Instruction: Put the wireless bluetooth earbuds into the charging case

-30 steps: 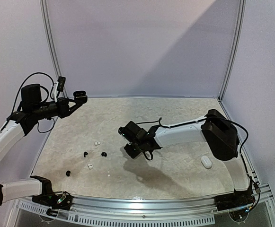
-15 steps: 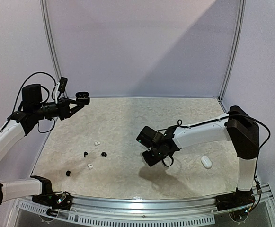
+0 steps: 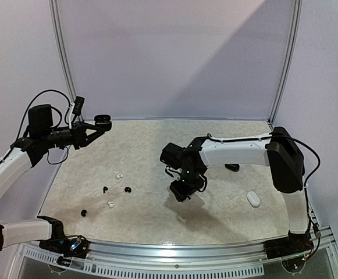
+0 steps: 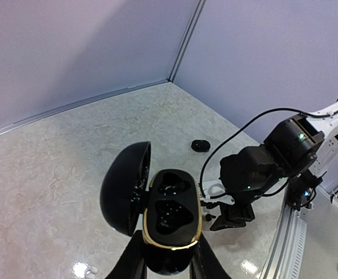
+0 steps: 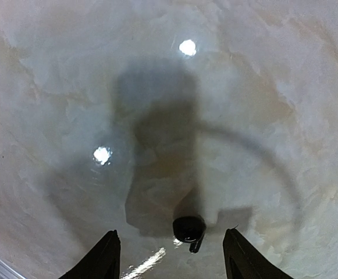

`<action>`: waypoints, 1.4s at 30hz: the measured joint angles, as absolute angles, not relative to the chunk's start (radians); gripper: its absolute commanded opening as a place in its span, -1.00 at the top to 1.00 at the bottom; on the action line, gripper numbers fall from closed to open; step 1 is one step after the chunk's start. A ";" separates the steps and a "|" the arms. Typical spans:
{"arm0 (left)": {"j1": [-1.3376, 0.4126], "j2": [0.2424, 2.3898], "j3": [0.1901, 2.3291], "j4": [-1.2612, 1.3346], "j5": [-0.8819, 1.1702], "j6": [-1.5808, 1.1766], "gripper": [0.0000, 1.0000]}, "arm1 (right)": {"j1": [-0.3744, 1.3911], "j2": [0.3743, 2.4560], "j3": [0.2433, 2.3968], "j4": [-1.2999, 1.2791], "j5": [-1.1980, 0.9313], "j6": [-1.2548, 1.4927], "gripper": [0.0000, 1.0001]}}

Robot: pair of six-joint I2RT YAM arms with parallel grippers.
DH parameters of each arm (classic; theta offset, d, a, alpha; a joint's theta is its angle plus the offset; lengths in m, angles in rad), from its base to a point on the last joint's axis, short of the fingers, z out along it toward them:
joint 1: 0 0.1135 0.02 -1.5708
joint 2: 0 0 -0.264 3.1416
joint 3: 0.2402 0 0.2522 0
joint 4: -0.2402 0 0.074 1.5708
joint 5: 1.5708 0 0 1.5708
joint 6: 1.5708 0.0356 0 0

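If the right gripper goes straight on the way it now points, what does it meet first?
Most likely the black earbud, lying on the table between the open fingers of the right gripper. The fingers themselves may pass beside it and touch the table; depth is unclear.

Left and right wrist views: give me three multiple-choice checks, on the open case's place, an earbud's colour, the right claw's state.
1. Where is the open black case? A. In the left claw, off the table. B. Flat on the table. C. Out of view.
2. The earbud under the right claw is: A. white. B. black. C. blue.
3. The right claw is: A. shut on the earbud. B. open, gripping nothing. C. shut on a case.
Answers: 1 A, fingers clamp its base; 2 B, dark against pale table; 3 B, fingers stand wide apart.
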State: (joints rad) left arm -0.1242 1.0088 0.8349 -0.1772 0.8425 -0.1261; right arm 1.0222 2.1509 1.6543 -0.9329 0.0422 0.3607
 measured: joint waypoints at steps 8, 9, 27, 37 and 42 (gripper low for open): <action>-0.124 1.009 0.835 -0.178 0.847 -0.116 1.00 | 0.992 2.281 1.835 -1.119 0.046 0.221 -0.11; -0.124 1.009 0.835 -0.178 0.848 -0.115 1.00 | 0.991 2.294 1.852 -1.138 0.043 0.205 -0.07; -0.124 1.009 0.835 -0.177 0.849 -0.106 1.00 | 0.974 2.322 1.895 -1.169 -0.002 0.089 0.45; -0.124 1.009 0.835 -0.178 0.848 -0.097 1.00 | 0.967 2.329 1.912 -1.182 -0.007 0.075 0.79; -0.125 1.009 0.835 -0.178 0.849 -0.080 1.00 | 0.968 2.330 1.949 -1.174 -0.010 0.071 0.86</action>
